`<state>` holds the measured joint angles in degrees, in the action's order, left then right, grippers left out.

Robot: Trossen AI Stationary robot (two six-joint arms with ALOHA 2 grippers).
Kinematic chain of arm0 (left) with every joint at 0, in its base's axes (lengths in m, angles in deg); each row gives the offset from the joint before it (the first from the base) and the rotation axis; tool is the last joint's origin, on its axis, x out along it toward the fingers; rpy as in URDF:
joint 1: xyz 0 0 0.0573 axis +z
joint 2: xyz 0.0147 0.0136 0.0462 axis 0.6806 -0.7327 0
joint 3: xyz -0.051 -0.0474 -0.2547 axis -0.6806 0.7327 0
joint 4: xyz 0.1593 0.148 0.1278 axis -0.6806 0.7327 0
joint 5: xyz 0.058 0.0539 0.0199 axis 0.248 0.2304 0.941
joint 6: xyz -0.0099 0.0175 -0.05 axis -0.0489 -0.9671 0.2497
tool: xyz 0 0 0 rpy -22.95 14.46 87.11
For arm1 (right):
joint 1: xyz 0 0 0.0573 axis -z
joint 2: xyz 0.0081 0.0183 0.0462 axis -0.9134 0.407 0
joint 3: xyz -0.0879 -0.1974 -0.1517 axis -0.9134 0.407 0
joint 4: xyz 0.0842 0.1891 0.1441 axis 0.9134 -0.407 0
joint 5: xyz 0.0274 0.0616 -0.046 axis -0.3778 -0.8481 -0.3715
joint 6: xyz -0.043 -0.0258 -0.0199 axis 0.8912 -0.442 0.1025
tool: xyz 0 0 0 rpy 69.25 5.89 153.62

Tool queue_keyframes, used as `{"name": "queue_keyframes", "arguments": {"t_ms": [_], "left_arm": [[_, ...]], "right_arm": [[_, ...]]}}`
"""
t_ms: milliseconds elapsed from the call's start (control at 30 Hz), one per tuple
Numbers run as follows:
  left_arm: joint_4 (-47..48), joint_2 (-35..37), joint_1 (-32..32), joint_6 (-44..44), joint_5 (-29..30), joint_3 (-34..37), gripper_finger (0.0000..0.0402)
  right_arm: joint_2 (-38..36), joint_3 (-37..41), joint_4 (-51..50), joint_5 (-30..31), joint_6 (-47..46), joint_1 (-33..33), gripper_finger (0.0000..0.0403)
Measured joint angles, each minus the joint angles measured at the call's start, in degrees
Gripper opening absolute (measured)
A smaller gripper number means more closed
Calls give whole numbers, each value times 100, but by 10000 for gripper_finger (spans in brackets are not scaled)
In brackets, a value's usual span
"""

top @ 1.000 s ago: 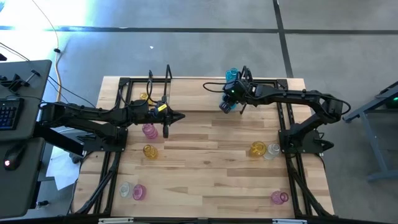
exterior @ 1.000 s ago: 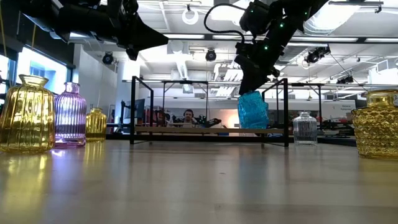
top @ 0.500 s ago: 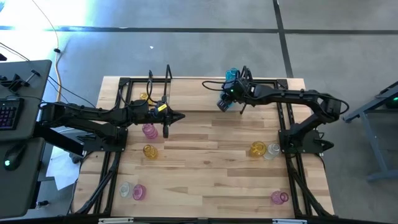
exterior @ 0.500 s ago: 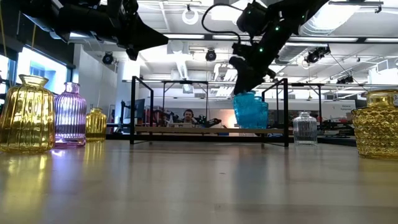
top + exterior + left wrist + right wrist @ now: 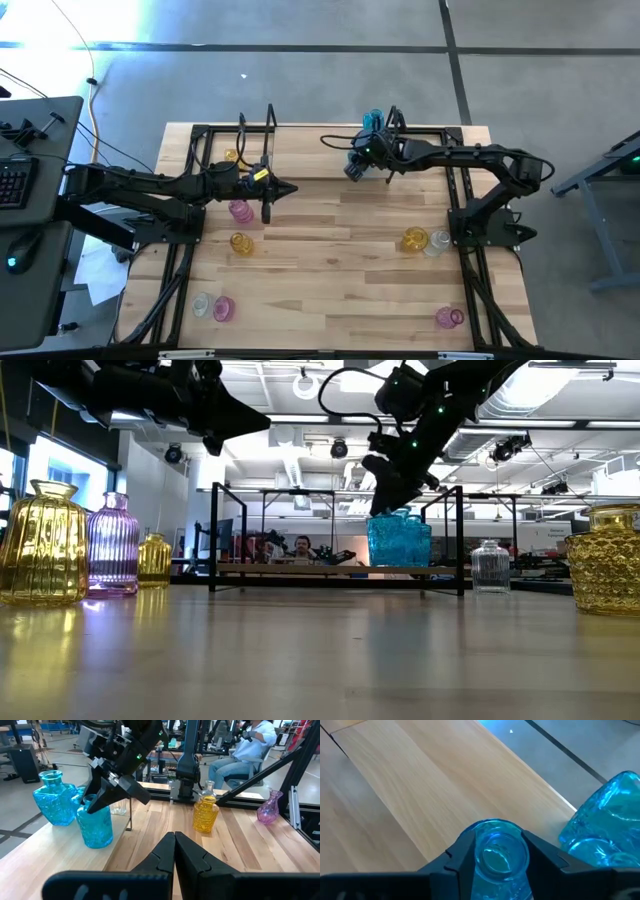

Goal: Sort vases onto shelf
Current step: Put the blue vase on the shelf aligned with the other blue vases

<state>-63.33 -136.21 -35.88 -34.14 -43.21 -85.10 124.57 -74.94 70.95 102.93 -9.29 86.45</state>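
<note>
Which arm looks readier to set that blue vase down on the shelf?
The right. Its gripper already clasps the blue vase by the neck, beside another blue vase on the shelf. The left gripper is shut, empty and farther off.

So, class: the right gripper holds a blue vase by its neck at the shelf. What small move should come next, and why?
Probably opening the fingers. The right gripper is part open around the blue vase, which seems to stand upright on the shelf beside a second blue vase. The left gripper waits shut over the table.
</note>
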Motion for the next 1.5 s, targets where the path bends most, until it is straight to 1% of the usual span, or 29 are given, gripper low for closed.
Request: {"name": "queue_keyframes", "arguments": {"t_ms": [400,567,700,767,867,933,1000,1100,1133,1167,1300,1367,1500], "left_arm": [[1,2,0,-2,4,0,0],[1,2,0,-4,11,0,0],[2,2,2,-7,15,0,0],[1,2,2,-9,15,0,0],[8,2,2,-9,15,0,0],[9,2,2,-9,15,0,0],[19,2,4,-9,15,0,0],[18,2,4,-9,15,0,0],[23,2,4,-9,15,0,0],[22,2,4,-9,14,0,0],[25,2,2,-7,13,0,0],[43,2,2,-7,13,0,0],[51,2,4,-7,13,0,0]], "right_arm": [[-4,-15,-65,25,62,20,198],[-150,-37,-192,151,196,17,206],[-314,-374,-526,307,415,15,207],[-308,-641,-749,286,585,15,206],[-253,-1003,-939,138,877,15,189],[-169,-1243,-1245,-59,968,15,159],[4,-1482,-1591,-244,1089,51,114],[292,-1742,-1951,-476,1312,81,34],[390,-1815,-2001,-493,1383,81,17],[473,-1873,-2058,-494,1451,81,10],[768,-2133,-2386,-510,1505,103,35],[877,-2190,-2566,-523,1505,124,39],[916,-2181,-2658,-554,1527,142,26]]}}
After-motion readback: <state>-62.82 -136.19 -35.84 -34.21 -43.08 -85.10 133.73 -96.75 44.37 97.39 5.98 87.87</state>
